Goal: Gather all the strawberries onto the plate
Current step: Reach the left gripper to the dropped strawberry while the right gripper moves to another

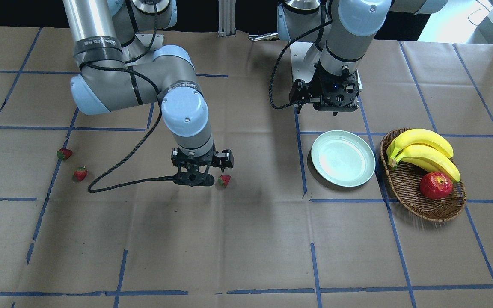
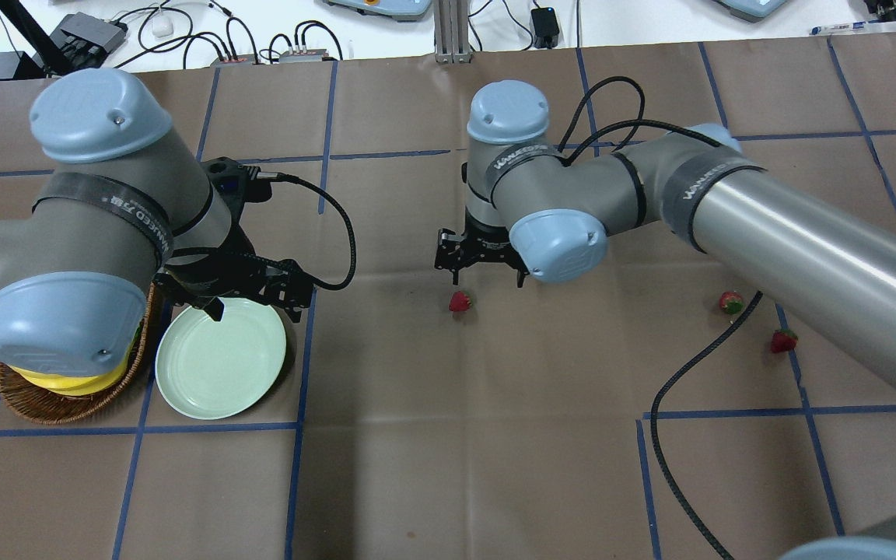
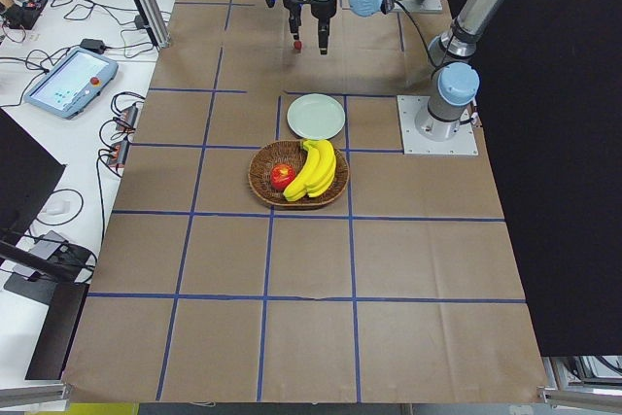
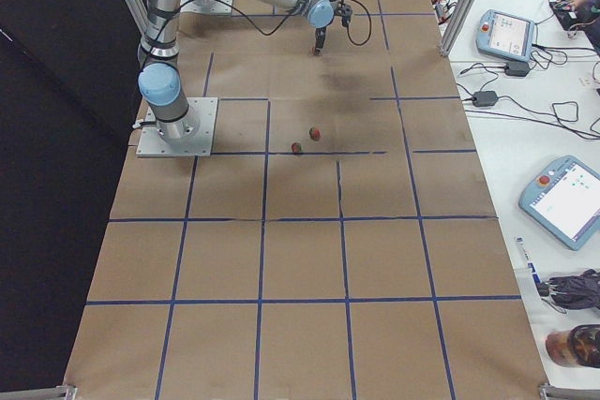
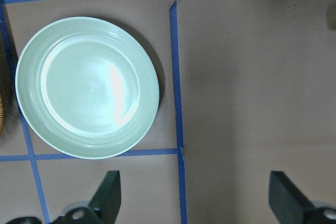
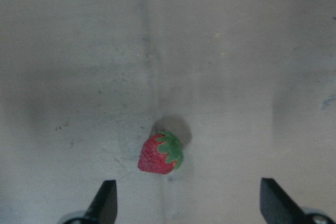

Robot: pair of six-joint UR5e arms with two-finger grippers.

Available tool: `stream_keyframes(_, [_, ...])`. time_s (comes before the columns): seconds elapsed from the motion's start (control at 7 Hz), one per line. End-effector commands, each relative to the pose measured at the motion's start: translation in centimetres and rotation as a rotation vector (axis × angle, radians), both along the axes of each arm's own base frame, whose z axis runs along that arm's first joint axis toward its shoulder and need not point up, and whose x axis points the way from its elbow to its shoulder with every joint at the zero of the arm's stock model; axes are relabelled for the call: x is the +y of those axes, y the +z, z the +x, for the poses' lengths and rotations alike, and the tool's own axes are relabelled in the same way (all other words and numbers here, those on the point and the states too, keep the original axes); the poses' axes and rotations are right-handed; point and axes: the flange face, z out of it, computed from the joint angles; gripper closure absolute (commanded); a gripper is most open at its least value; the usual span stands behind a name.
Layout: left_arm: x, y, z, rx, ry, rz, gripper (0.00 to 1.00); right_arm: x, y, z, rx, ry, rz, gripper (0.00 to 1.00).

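The right end effector, spread wide, hovers just behind a tiny red green-capped strawberry. The left end effector, equally wide, hangs behind a round mint-green plate.

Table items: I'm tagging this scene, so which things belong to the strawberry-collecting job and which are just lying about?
Job: three strawberries, mint-green plate.
Lying about: wicker basket, bananas, red apple.

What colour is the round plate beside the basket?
The plate is pale mint green with a glossy sheen; the left wrist view shows it best.
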Motion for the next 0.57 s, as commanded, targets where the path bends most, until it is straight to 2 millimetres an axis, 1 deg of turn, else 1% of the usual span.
stream_keyframes(0.0, [-1.8, -1.2, -0.1, 0.006, 0.011, -0.030, 0.00, -0.7, 3.5, -14.4, 0.055, 0.046, 0.025, 0.00])
stream_keyframes(0.14, [-3.2, -2.6, -0.9, 0.032, 0.021, -0.051, 0.00, -1.2, 3.1, -21.0, 0.078, 0.047, 0.027, 0.00])
stream_keyframes(0.29, [-3.9, -3.6, -2.6, 0.064, 0.021, -0.064, 0.00, -2.0, 2.6, -26.5, 0.067, 0.022, 0.022, 0.00])
stream_keyframes(0.43, [-4.7, -4.6, -4.8, 0.071, 0.036, -0.108, 0.00, -1.4, 1.6, -29.1, 0.046, 0.083, 0.039, 0.00])
